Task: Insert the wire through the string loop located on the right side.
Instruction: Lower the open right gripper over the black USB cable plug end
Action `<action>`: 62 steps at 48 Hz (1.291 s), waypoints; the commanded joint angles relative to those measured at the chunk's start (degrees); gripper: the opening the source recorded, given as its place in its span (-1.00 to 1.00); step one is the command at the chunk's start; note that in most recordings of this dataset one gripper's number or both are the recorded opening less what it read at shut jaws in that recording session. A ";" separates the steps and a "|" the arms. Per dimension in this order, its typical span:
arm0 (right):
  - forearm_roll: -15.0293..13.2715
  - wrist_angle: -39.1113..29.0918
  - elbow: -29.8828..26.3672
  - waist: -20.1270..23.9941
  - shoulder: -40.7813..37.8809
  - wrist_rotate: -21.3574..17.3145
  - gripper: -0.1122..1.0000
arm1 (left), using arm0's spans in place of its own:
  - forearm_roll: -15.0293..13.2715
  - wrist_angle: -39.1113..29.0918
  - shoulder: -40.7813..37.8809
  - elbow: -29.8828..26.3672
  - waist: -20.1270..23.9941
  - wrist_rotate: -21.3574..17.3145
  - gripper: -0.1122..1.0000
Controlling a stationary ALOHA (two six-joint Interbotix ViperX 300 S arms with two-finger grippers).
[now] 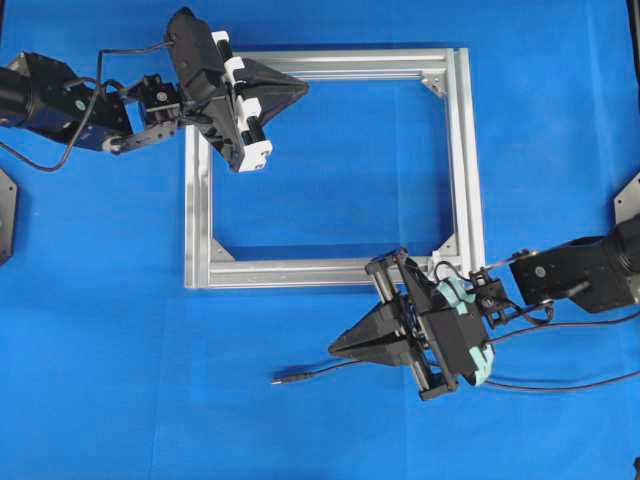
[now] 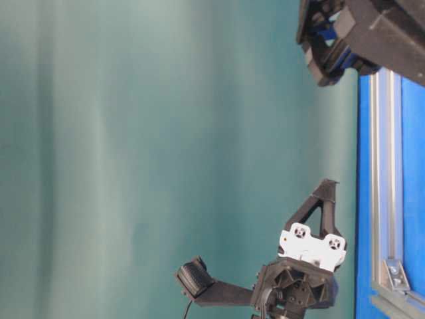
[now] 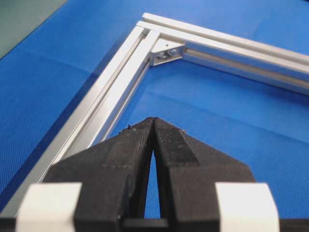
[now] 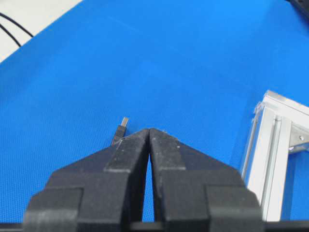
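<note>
Showing: two robot arms over a blue mat, seen from overhead, from table level and from both wrists.
Frame: a silver aluminium frame, square and open in the middle, lies flat on the mat; triangular corner brackets sit inside its corners.
Left gripper: the left gripper hangs over the frame's far left corner, tips pointing right. In the left wrist view its two black fingers meet at the tips, with nothing between them.
Right gripper: the right gripper hangs just on the near side of the frame's near bar, tips pointing left. In the right wrist view its fingers are pressed together and hold nothing.
Wire: the wire, thin and black, lies on the mat near the right gripper, on the near side of the frame and apart from it. Its small plug tip points left and shows just beyond the right gripper's fingertips.
String loop: cannot be made out in any view; the frame's right side looks bare at this size.
Table-level view: turned sideways; the left gripper shows against a teal backdrop.
</note>
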State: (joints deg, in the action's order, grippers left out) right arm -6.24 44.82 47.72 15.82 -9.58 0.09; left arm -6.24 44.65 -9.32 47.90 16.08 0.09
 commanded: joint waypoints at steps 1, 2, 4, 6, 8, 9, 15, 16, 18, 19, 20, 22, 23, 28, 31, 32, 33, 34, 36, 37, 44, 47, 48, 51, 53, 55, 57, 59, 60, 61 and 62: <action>0.00 0.09 -0.70 1.14 2.81 0.09 -0.80 | 0.79 -0.18 2.20 -0.35 -0.09 -0.26 -0.80; 0.09 -0.35 -0.62 1.32 3.08 0.09 -0.80 | 0.79 -0.26 2.20 -0.35 0.00 -0.26 -0.80; 0.00 -1.05 -0.62 1.58 3.34 0.09 -0.85 | 0.88 -0.26 2.29 -0.18 0.00 -0.26 -0.80; 0.09 -1.58 -0.62 1.67 3.60 0.09 -0.89 | 0.79 -0.26 2.29 -0.09 0.00 -0.26 -0.80; 0.00 -1.85 -0.62 1.67 3.69 0.00 -0.90 | 0.79 -0.35 2.29 0.00 0.00 -0.26 -0.80; 0.00 -1.93 -0.62 1.67 3.69 0.00 -0.90 | 0.88 -0.35 2.29 0.00 0.00 -0.26 -0.80; 0.09 -2.29 -0.70 1.58 3.78 -0.35 -0.90 | 0.88 -0.35 2.29 -0.18 0.00 -0.26 -0.80; 0.00 -2.37 -0.70 1.58 3.69 -0.35 -0.90 | 0.88 -0.26 2.29 -0.18 0.00 -0.26 -0.80; 0.00 -2.29 -0.70 1.58 3.69 -0.62 -0.90 | 0.88 -0.35 2.29 -0.26 0.00 -0.26 -0.80; 0.09 -2.29 -0.62 1.58 3.69 -0.79 -0.90 | 0.88 -0.35 2.29 -0.26 0.00 -0.26 -0.80; 0.09 -2.37 -0.62 1.58 3.69 -0.97 -0.90 | 0.88 -0.26 2.20 -0.26 0.00 -0.26 -0.80; 0.09 -2.37 -0.62 1.58 3.78 -1.58 -0.90 | 0.88 -0.35 2.29 -0.35 0.00 -0.26 -0.80; 0.00 -2.37 -0.62 1.67 3.69 -1.85 -0.90 | 0.88 -0.35 2.29 -0.35 0.00 -0.26 -0.80; 0.09 -2.64 -0.79 1.76 3.69 -3.16 -0.90 | 0.88 -0.35 2.20 -0.35 0.00 -0.26 -0.80; 0.09 -2.64 -0.97 1.85 3.69 -3.52 -0.87 | 0.88 -0.35 2.20 -0.35 0.00 -0.26 -0.80; 0.09 -2.64 -0.97 1.85 3.69 -3.60 -0.85 | 0.88 -0.26 2.20 -0.35 0.00 -0.26 -0.80; 0.00 -2.64 -0.97 1.93 3.69 -3.78 -0.82 | 0.88 -0.35 2.29 -0.35 0.00 -0.26 -0.80; 0.09 -2.64 -0.97 1.85 3.60 -3.87 -0.79 | 0.88 -0.35 2.20 -0.35 0.00 -0.26 -0.80; 0.09 -2.64 -1.05 1.93 3.60 -4.04 -0.69 | 0.88 -0.35 2.20 -0.44 0.00 -0.26 -0.80; 0.18 -2.64 -1.05 1.93 3.60 -4.13 -0.60 | 0.88 -0.35 2.20 -0.44 0.00 -0.26 -0.80; 0.62 -2.64 -1.41 2.37 3.43 -4.83 0.10 | 0.97 -0.26 2.29 -0.26 0.00 -0.26 -0.80; 0.62 -2.55 -1.58 2.72 3.34 -4.83 0.46 | 0.97 -0.35 2.20 -0.18 0.09 -0.26 -0.80; 0.62 -2.55 -1.67 2.72 3.34 -4.83 0.56 | 0.97 -0.26 2.29 -0.18 0.09 -0.26 -0.80; 1.05 -2.64 -1.85 2.90 3.16 -4.83 0.83 | 0.97 -0.35 2.29 -0.18 0.09 -0.26 -0.80; 1.67 -2.64 -1.93 2.90 3.16 -4.83 0.87 | 0.88 -0.35 2.29 -0.26 0.18 -0.26 -0.80; 2.20 -2.64 -2.02 2.99 3.08 -4.83 0.82 | 0.97 -0.35 2.29 -0.26 0.18 -0.26 -0.80; 2.55 -2.72 -2.02 2.99 2.99 -4.83 0.80 | 0.88 -0.35 2.29 -0.35 0.18 -0.26 -0.80; 2.99 -2.90 -2.11 3.08 2.90 -4.83 0.82 | 0.97 -0.35 2.20 -0.35 0.18 -0.26 -0.80; 3.16 -3.08 -2.11 3.08 2.81 -4.83 0.83 | 0.97 -0.35 2.29 -0.35 0.18 -0.26 -0.80; 3.43 -3.16 -2.20 3.16 2.64 -4.83 0.83 | 0.97 -0.35 2.29 -0.26 0.18 -0.26 -0.80; 3.69 -3.25 -2.29 3.25 2.46 -4.83 0.83 | 0.97 -0.35 2.29 -0.26 0.18 -0.26 -0.80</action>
State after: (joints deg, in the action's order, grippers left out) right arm -3.43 41.66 46.58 18.63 -7.47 -4.66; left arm -5.45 44.03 -8.79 48.25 16.08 -0.09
